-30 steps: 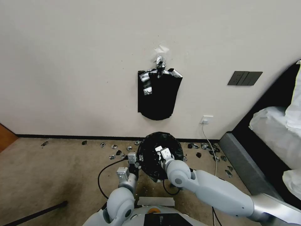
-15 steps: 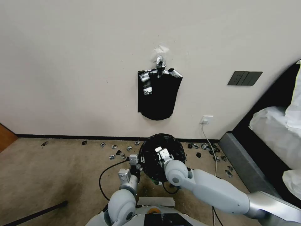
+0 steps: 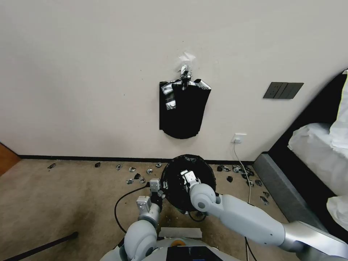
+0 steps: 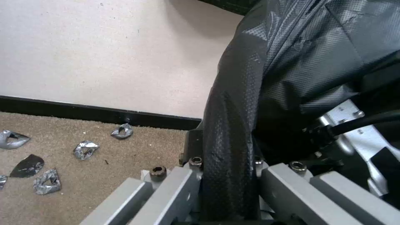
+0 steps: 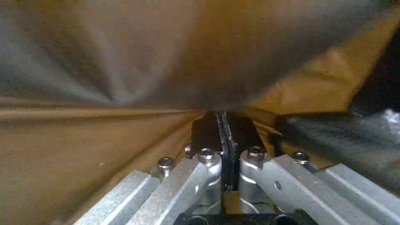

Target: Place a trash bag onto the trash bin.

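The thin, glossy black plastic trash bag [image 3: 187, 181] stands mouth-up on the carpet by the wall. The left pincer [image 4: 227, 175] clamps its left rim; the right pincer [image 5: 223, 137] is closed on film inside.

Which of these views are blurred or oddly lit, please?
Right wrist view: smeared amber-brown blur, only the right tool sharp, shut on a film edge. Left wrist view: crisp; trash bag texture reads clearly. Head view: evenly lit, edges bowed.

My rig is showing glossy white rounded arm shells with grey joint discs, a black cable [image 3: 121, 203] looping beside the left arm, and silver ribbed claw links studded with dark hex screws [image 4: 158, 170].
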{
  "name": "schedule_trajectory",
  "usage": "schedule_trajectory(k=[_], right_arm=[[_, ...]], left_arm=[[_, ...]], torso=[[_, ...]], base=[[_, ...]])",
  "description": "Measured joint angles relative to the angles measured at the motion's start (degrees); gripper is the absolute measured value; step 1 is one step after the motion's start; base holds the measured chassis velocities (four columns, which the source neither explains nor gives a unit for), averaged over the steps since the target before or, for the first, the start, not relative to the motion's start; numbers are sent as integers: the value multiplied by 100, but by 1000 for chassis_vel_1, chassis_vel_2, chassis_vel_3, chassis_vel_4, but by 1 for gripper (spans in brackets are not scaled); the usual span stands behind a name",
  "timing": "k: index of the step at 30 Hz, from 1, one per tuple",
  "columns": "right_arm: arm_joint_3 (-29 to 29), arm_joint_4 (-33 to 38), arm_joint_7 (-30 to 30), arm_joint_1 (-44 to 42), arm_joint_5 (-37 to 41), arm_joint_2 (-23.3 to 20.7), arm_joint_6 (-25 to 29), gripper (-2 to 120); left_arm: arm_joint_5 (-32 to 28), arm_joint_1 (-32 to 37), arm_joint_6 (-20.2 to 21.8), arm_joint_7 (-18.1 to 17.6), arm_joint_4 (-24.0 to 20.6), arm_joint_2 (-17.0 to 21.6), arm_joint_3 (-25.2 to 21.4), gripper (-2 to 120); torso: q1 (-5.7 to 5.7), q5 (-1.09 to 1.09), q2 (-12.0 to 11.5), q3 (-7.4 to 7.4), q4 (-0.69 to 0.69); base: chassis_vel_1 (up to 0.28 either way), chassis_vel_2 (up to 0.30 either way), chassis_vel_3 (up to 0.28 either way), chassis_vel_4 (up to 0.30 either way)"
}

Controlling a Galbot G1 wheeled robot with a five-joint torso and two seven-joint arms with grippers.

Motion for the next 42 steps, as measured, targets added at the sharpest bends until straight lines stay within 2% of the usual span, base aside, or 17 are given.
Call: schedule_trajectory(k=[9, 14, 42], right_arm=[[0, -57, -6, -9, 2, 11, 2, 0], [6, -112, -19, -18, 1, 2, 3, 0], [42, -328, -75, -84, 22, 17, 7, 0]], left_arm=[[2, 82, 0, 10, -54, 0, 74, 1], [2, 125, 0, 10, -79, -146, 31, 1], [81, 229, -22, 147, -158, -80, 83, 1]], torso=[[0, 0, 0, 0, 0], [0, 0, 0, 0, 0], [0, 0, 0, 0, 0]], base=[[0, 0, 0, 0], [0, 0, 0, 0], [0, 0, 0, 0]])
